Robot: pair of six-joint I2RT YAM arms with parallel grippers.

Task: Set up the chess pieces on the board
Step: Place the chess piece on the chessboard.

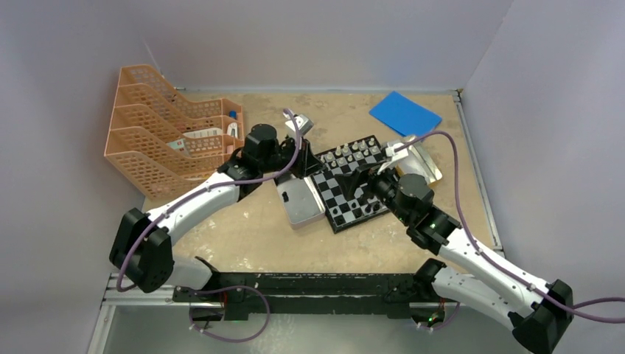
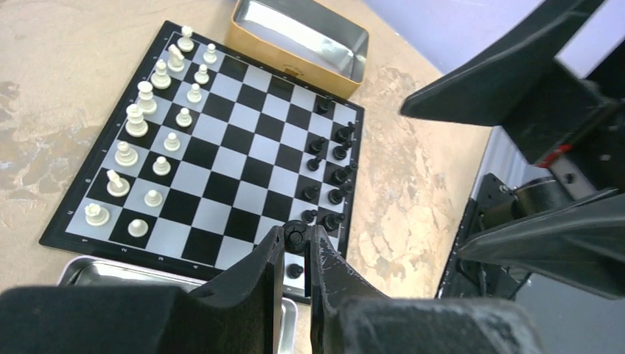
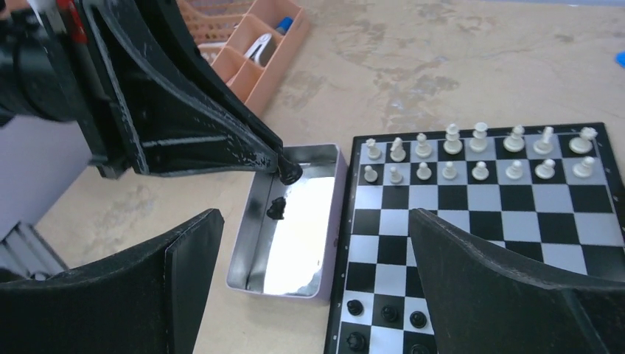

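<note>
The board (image 1: pixel 340 193) lies mid-table, also shown in the left wrist view (image 2: pixel 243 147) and the right wrist view (image 3: pixel 472 214). White chess pieces (image 2: pixel 136 122) fill two rows on one side. Black chess pieces (image 2: pixel 335 155) stand along the opposite side. My left gripper (image 2: pixel 297 234) is shut on a small black piece (image 2: pixel 297 239), held in the air by the board's edge, above the far end of a silver tin (image 3: pixel 284 289). The right wrist view shows that piece (image 3: pixel 289 174) at the left fingertips. My right gripper (image 3: pixel 317 221) hangs wide open over the board's black side, holding nothing.
An orange file rack (image 1: pixel 158 133) stands at the back left. A blue pad (image 1: pixel 404 113) lies at the back right. A second tin (image 1: pixel 424 162) sits beside the board's right edge. The two arms are close together over the board.
</note>
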